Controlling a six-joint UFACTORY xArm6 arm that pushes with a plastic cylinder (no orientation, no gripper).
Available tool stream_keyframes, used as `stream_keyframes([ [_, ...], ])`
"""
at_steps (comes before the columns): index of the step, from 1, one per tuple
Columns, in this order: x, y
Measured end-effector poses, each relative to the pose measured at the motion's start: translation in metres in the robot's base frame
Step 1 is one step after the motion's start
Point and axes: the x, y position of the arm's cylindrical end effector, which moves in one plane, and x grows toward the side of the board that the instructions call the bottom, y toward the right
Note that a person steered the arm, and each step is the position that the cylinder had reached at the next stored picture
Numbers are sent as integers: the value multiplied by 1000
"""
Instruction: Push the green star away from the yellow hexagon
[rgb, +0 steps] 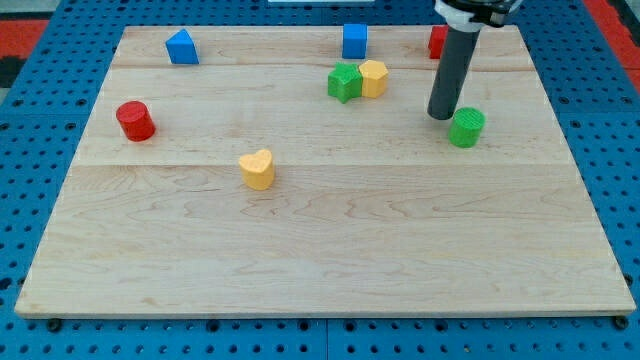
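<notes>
The green star (343, 82) lies near the view's top centre, touching the yellow hexagon (373, 78) on its right side. My rod comes down from the view's top right and my tip (442, 115) rests on the board, well to the right of the hexagon and just left of and above a green cylinder (466, 127). My tip touches neither the star nor the hexagon.
A blue cube (354, 41) sits above the star. A red block (437, 42) is partly hidden behind the rod. A blue block (181, 47) is at top left, a red cylinder (134, 120) at left, a yellow heart (257, 169) near the middle of the wooden board (320, 250).
</notes>
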Motion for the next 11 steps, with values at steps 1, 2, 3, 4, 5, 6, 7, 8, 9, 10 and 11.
stream_keyframes([
  [1,-9,-8],
  [2,-19,-58],
  [3,-18,-111],
  [4,-18,-154],
  [5,-74,-162],
  [6,-104,-142],
  [7,-85,-98],
  [8,-39,-120],
  [9,4,-157],
  [10,39,-133],
  [11,79,-144],
])
